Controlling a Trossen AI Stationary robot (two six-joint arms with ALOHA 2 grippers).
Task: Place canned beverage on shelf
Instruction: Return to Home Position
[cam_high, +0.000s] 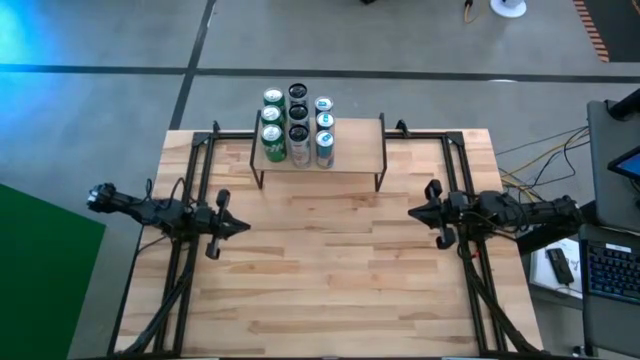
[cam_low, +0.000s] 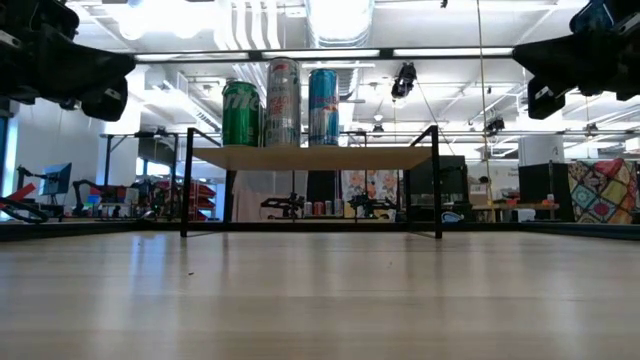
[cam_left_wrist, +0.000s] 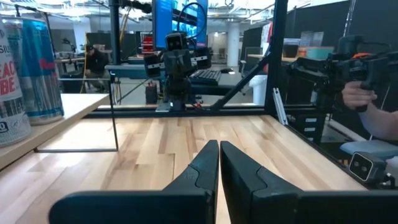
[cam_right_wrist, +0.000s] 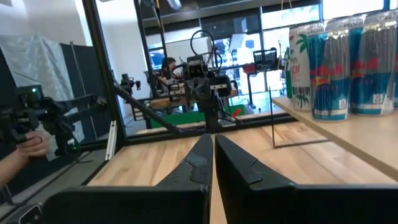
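The shelf, a light plank on thin black wire legs, stands at the table's far middle. Several cans stand upright on its left half: green, dark and blue-silver ones; they also show in the low view. My left gripper hovers shut and empty over the table's left side. My right gripper hovers shut and empty over the right side. Both point toward the table's middle, well short of the shelf. The shut fingers show in the left wrist view and the right wrist view.
Black frame rails run along the table's left, right and far edges. The shelf's right half is bare plank. A person's hand holds a device beyond the table's edge, also in the right wrist view. A desk with a keyboard stands at the right.
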